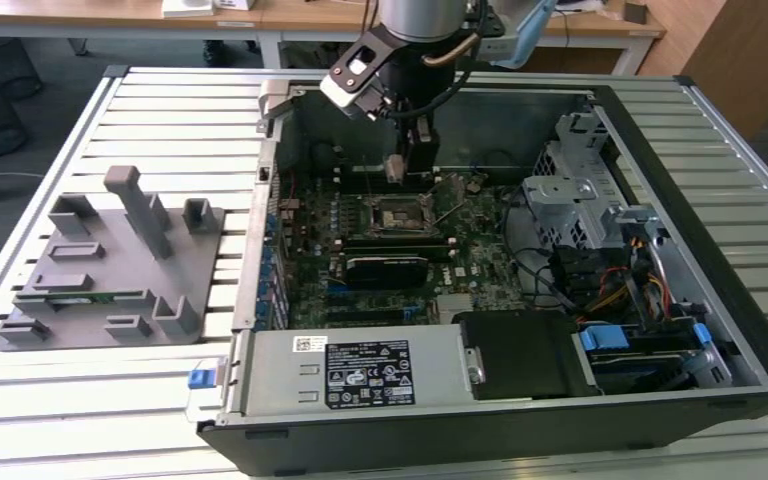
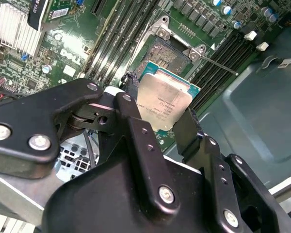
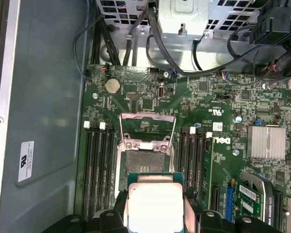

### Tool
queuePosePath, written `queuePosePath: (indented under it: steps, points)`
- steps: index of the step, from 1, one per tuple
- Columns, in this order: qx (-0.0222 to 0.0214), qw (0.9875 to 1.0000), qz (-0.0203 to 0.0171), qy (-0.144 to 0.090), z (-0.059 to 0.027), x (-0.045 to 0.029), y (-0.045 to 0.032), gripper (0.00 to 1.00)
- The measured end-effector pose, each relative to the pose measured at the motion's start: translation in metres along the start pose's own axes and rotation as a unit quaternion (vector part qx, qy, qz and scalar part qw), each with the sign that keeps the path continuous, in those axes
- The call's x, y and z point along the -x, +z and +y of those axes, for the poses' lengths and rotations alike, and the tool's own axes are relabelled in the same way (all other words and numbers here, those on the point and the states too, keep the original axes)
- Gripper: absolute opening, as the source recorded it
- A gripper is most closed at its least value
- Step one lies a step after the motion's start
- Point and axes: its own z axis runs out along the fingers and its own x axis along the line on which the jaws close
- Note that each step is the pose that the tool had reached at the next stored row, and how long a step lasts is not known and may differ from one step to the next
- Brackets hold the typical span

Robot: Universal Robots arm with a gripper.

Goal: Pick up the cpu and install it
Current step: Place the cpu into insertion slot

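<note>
Your gripper [image 2: 159,99] clamped on two opposite edges of the cpu [image 3: 154,208], chip held clear above the open socket [image 3: 146,164], load frame [image 3: 145,144] raised, memory slots [image 3: 98,165] flanking both sides, free room over the motherboard [image 3: 150,94]

Your arm [image 1: 418,25] comes in from the top of the exterior view, and your gripper [image 1: 408,160] hangs straight down below the wrist. In the second wrist view its two black fingers [image 2: 138,128] are closed on opposite edges of the cpu [image 2: 162,102]. They hold the chip between their tips with its silver face toward that camera.
</note>
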Motion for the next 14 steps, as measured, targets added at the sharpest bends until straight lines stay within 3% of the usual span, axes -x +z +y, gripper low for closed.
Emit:
queuePosePath:
  steps: [14]
  points:
    - [0.0001, 1.0, -0.0008, 0.006, -0.0002, -0.0038, 0.009, 0.54]
